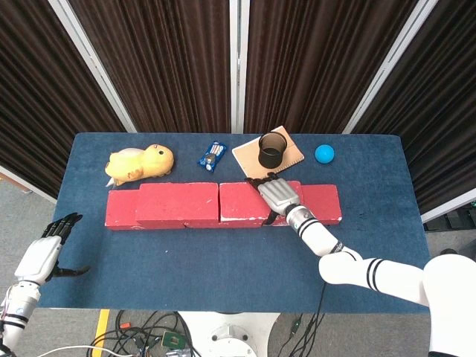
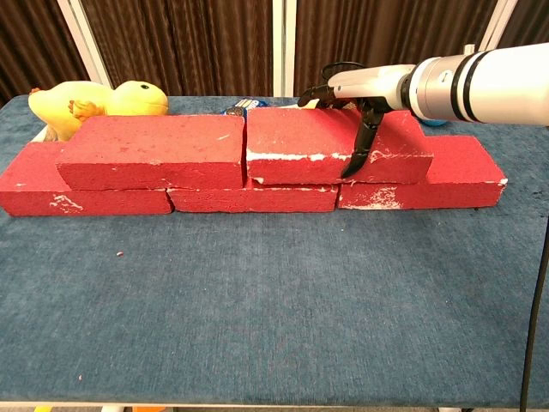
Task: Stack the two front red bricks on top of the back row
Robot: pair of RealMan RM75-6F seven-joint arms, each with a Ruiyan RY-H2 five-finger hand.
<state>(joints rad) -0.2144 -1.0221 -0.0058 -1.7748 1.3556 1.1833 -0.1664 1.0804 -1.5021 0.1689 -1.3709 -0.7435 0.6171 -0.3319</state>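
The right hand point(image 2: 360, 103) gripped the right upper red brick point(image 2: 330, 154) atop the back row point(image 2: 257, 199). That brick was right beside the left upper red brick point(image 2: 154, 150). The left hand point(image 1: 46, 253) hung open off the tabletop point(image 1: 223, 260).

In the chest view the right hand hides most of the black cup point(image 2: 341, 69).

A robotics test bay, apparently inside a laboratory: a table point(image 1: 223, 260) covered in blue felt stands before dark pleated curtains point(image 1: 178, 67) hung between pale metal frame posts point(image 1: 234, 59), screening off the background. Loose cables point(image 1: 149, 335) and an exposed circuit board point(image 1: 172, 342) lie on the grey floor under the table's near edge. Assorted props, among them a yellow plush toy point(image 1: 140, 163) and a blue ball point(image 1: 324, 154), sit along the back.
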